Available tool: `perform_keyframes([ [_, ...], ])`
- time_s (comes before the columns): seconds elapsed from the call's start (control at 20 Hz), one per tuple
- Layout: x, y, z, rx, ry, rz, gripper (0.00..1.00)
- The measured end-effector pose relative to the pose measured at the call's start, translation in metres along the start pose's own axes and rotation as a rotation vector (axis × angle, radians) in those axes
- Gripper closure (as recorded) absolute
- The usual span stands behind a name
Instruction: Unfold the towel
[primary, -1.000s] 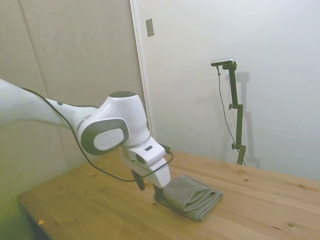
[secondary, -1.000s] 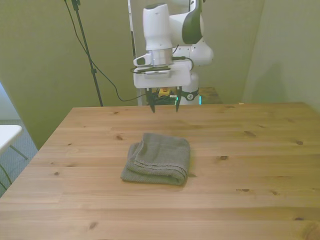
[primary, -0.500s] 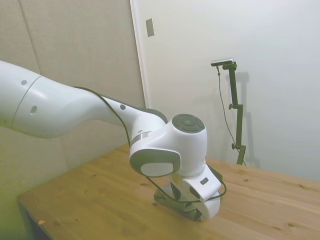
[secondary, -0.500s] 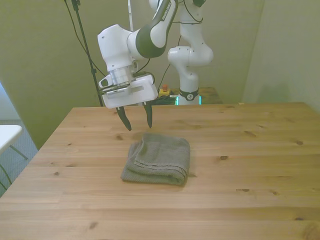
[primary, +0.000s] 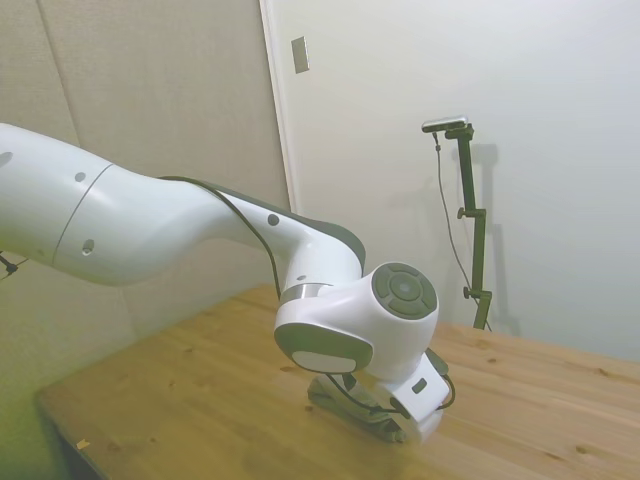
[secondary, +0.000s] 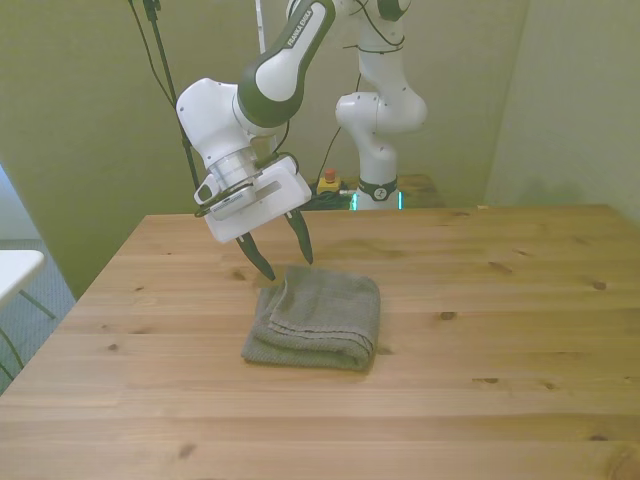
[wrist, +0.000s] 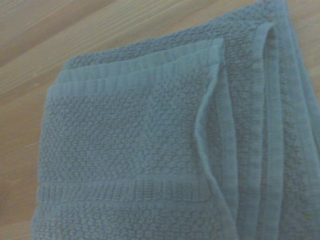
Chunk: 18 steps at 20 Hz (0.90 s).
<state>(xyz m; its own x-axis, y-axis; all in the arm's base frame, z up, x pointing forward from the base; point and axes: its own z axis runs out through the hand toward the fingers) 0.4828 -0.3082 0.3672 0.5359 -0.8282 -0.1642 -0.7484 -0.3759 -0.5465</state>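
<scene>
the towel (secondary: 318, 318) is lying folded on the wooden table (secondary: 500, 400), a little toward the front view's left of the table's middle, with several layers stacked and a rounded fold facing the camera in the front view. the gripper (secondary: 287, 257) is hanging tilted just above the towel's far corner on the front view's left, its two dark fingers (secondary: 300, 238) standing spread apart with nothing between them. one fingertip is sitting just beside the towel's far edge and the other is over bare wood next to the corner; whether either is touching the cloth cannot be told. in the side view the arm's big white joint is covering most of the towel (primary: 345, 405), leaving only a strip of it showing. in the wrist view the towel (wrist: 150, 165) is filling the picture, its hemmed edges lying layered along one side.
</scene>
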Motion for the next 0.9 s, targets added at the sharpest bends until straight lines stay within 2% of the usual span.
perform_keyframes([
  [0.15,0.001,0.002,0.008,0.032,-0.009,-0.007,0.00],
  [0.55,-0.002,0.008,0.019,0.050,-0.027,-0.009,0.00],
  [0.6,-0.002,0.008,0.021,0.054,-0.029,-0.011,1.00],
  [0.9,-0.002,0.008,0.024,0.057,-0.031,-0.027,1.00],
])
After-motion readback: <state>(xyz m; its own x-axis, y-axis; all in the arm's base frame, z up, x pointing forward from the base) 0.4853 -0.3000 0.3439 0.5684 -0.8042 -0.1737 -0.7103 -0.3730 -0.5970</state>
